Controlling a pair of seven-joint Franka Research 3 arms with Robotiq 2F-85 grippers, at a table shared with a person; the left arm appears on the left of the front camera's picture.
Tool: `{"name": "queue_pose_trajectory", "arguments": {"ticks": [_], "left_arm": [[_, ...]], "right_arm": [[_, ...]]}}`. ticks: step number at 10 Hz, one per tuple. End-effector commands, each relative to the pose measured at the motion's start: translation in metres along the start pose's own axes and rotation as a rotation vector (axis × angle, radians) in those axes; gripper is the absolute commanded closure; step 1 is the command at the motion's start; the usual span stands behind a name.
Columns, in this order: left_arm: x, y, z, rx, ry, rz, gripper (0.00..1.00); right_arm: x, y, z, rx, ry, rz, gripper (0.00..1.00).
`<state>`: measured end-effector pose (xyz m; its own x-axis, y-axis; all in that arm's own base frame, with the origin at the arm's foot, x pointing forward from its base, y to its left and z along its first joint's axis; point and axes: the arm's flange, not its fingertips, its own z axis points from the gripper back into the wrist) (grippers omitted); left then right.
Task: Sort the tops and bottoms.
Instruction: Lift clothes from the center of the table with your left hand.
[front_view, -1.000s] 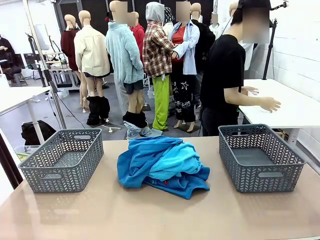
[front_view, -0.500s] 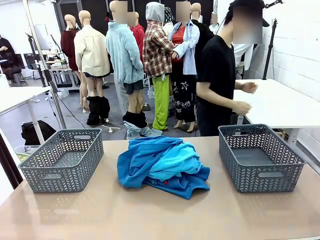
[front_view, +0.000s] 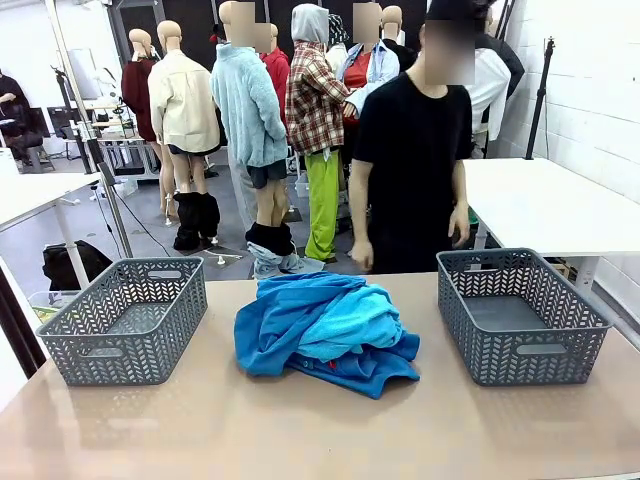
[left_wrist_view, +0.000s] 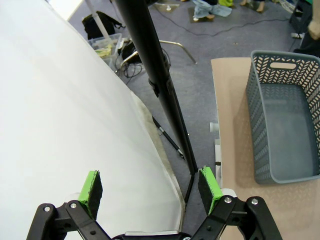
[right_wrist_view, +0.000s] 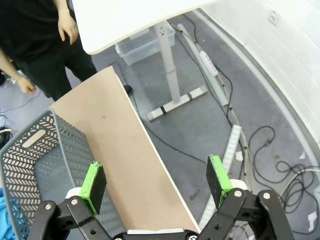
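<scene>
Fabric, soft and limp, makes up the whole job: the tops (front_view: 325, 335) lie in one crumpled heap in the lower middle of the front view, on the desk (front_view: 300, 435) between the left basket (front_view: 130, 335) and the right basket (front_view: 520, 352), touching neither. A lighter turquoise piece (front_view: 352, 318) sits on the crown of the heap, with royal blue folds (front_view: 275, 325) under it and to its left.

These garments look light and should drape and stretch rather than hold any shape, so one lifted piece will likely drag its neighbours where the folds interlock. The safest hold seems to be a raised ridge of the turquoise piece near the top, pinched well into the cloth rather than at a thin hem, which could slip from the pads. Lifting high should let the piece fall clear of the rest.

The left gripper (left_wrist_view: 150, 184) is spread wide and holds nothing; in its wrist view it hangs off the desk's edge, with the left basket at the right of that frame. The right gripper (right_wrist_view: 156, 182) is equally wide apart and empty, over the floor past the desk's end. A person (front_view: 410, 170) stands at the far side, hands down.
</scene>
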<state>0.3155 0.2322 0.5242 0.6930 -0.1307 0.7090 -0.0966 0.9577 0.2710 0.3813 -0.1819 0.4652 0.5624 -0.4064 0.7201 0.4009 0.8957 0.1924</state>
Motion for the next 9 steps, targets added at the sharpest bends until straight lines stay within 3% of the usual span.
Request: {"name": "queue_pose_trajectory", "arguments": {"ticks": [1,9], "left_arm": [[-0.0001,-0.0003,0.0009,0.009,0.003,0.010,0.00],[-0.0001,-0.0003,0.0009,0.009,0.003,0.010,0.00]], "right_arm": [[-0.0004,-0.0008,0.0009,0.002,0.008,-0.005,0.00],[-0.0004,-0.0008,0.0009,0.002,0.008,-0.005,0.00]]}}
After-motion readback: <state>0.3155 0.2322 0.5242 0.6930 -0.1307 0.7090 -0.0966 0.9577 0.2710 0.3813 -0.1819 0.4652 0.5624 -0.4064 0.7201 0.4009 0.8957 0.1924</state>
